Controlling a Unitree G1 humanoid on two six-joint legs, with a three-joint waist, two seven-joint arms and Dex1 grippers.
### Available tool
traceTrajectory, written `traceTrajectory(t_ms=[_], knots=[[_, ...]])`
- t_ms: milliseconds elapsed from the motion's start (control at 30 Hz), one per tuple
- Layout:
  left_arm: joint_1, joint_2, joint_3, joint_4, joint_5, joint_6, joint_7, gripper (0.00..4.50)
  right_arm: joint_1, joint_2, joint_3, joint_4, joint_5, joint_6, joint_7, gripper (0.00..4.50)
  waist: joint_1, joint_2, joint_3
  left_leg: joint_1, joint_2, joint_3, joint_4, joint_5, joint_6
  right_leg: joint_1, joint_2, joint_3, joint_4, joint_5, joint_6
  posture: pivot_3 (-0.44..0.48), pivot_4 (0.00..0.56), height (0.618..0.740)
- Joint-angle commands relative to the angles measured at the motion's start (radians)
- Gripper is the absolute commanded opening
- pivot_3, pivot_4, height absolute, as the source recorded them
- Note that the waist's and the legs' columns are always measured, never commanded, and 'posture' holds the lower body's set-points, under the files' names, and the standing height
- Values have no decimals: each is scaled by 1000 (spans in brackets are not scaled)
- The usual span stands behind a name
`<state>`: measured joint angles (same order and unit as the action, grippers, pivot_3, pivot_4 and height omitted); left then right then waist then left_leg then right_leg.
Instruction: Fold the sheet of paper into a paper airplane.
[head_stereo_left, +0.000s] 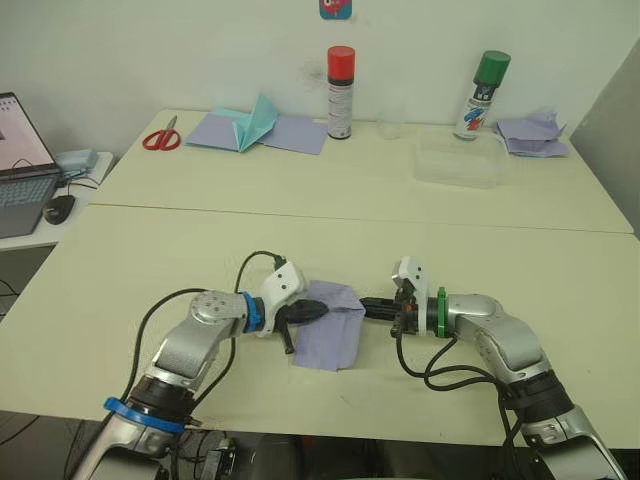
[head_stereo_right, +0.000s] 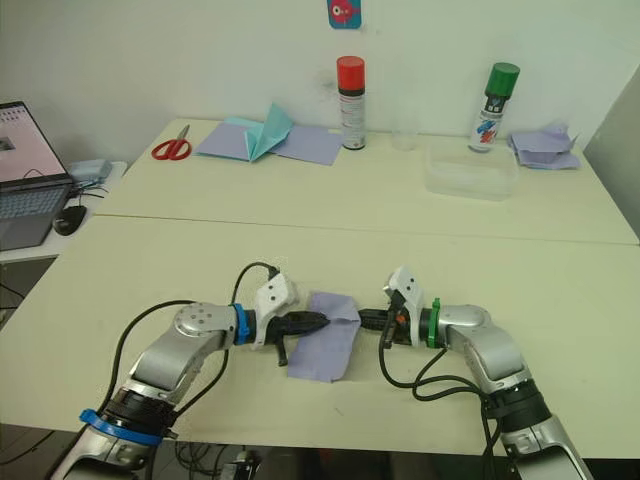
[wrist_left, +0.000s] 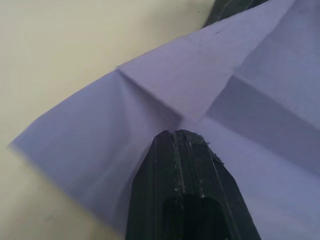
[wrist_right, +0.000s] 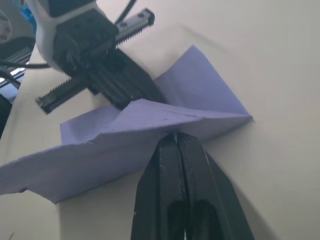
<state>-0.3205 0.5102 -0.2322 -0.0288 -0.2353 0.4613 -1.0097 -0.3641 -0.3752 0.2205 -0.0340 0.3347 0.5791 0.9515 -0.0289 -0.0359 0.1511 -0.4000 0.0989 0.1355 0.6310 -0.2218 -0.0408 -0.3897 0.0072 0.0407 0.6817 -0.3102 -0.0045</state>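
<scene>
The sheet of paper (head_stereo_left: 330, 338) is pale lavender with creases and lies on the near part of the cream table (head_stereo_left: 480, 240), between my two grippers. My left gripper (head_stereo_left: 318, 310) is shut, and its tip (wrist_left: 182, 136) rests on top of the paper (wrist_left: 170, 85) from the left side. My right gripper (head_stereo_left: 366, 306) comes in from the right. Its fingers (wrist_right: 192, 170) are shut on the edge of a raised, folded flap of the sheet (wrist_right: 100, 150). In the right wrist view, the left gripper's tip is hidden behind that flap.
At the back of the table are red scissors (head_stereo_left: 160, 137), a teal folded paper shape (head_stereo_left: 255, 122) on lavender sheets (head_stereo_left: 298, 133), a red-capped can (head_stereo_left: 340, 92), a green-capped can (head_stereo_left: 483, 95), a clear tub (head_stereo_left: 460, 160) and crumpled lavender paper (head_stereo_left: 535, 135). A laptop (head_stereo_left: 20, 170) sits at the left.
</scene>
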Motion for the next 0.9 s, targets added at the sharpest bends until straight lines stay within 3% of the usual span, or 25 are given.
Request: traceTrajectory(t_ms=[33, 500, 900], knots=[[-18, -11, 24, -39, -49, 29, -8, 0, -10, 6, 2, -22, 4, -15, -9, 15, 0, 0, 0, 0, 0, 0, 0, 0, 0, 0, 0, 0, 0, 0, 0, 0, 150, 740], [-59, -24, 108, -37, -128, 79, 39, 0, -9, 23, 37, -24, -7, -36, -23, 15, -1, 0, 0, 0, 0, 0, 0, 0, 0, 0, 1, 0, 0, 0, 0, 0, 150, 740], [-40, 24, 65, -18, -70, 45, 39, 0, -30, 57, 53, -6, -25, -56, -27, 15, -1, 0, 0, 0, 0, 0, 0, 0, 0, 0, 1, 0, 0, 0, 0, 0, 150, 740]])
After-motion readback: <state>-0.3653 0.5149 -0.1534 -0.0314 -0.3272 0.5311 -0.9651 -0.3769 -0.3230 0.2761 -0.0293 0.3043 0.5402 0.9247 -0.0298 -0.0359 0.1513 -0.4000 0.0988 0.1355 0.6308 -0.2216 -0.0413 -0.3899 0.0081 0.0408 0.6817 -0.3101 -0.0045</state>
